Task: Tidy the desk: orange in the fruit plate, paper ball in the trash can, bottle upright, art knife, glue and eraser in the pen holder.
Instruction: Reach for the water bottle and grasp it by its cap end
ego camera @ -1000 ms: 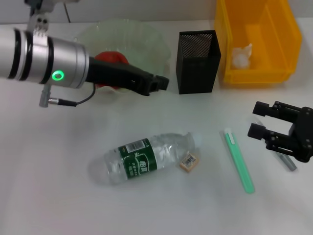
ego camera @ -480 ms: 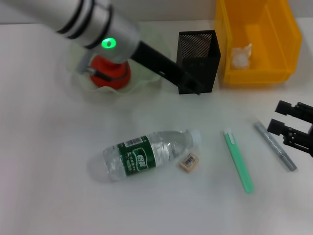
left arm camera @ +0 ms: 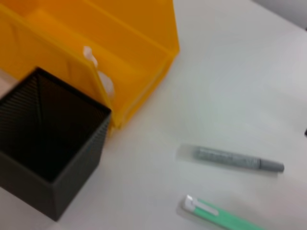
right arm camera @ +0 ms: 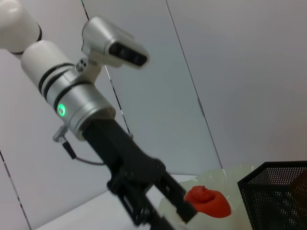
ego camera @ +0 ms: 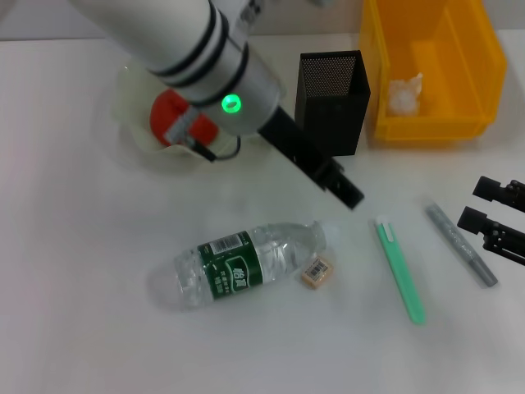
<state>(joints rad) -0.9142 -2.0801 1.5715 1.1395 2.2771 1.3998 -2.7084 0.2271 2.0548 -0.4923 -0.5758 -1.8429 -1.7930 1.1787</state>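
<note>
Nine items on the white counter [ego camera: 74, 328], listed by size.

Trash can [ego camera: 435, 74]: yellow, far right corner; the paper ball [ego camera: 405, 93] already lies inside.

Fruit plate [ego camera: 135, 135]: pale green, far left, largely hidden by the left arm; the orange [ego camera: 168, 115] sits in it.

Pen holder [ego camera: 332, 103]: black mesh, upright between plate and trash can; the left wrist view shows it empty.

Bottle [ego camera: 238, 267]: on its side near the counter's middle, cap pointing toward the eraser [ego camera: 316, 272], which lies just beside its neck.

Art knife [ego camera: 400, 269]: green, flat, right of the eraser.

Glue [ego camera: 461, 245]: grey stick, flat, right of the knife, just beside the right pincer.

Left pincer [ego camera: 349, 193]: reaching out in front of the pen holder, above bare counter between bottle and knife; open; whether still opening, cannot tell.

Right pincer [ego camera: 499, 216]: at the right edge, fingers spread, grasping nothing.

Step in hand, as judged: orange and paper ball done; the left arm appears headed for the stationery or bottle. Next move calls for lowering onto a flat, slim piece and gripping across its narrow width.
</note>
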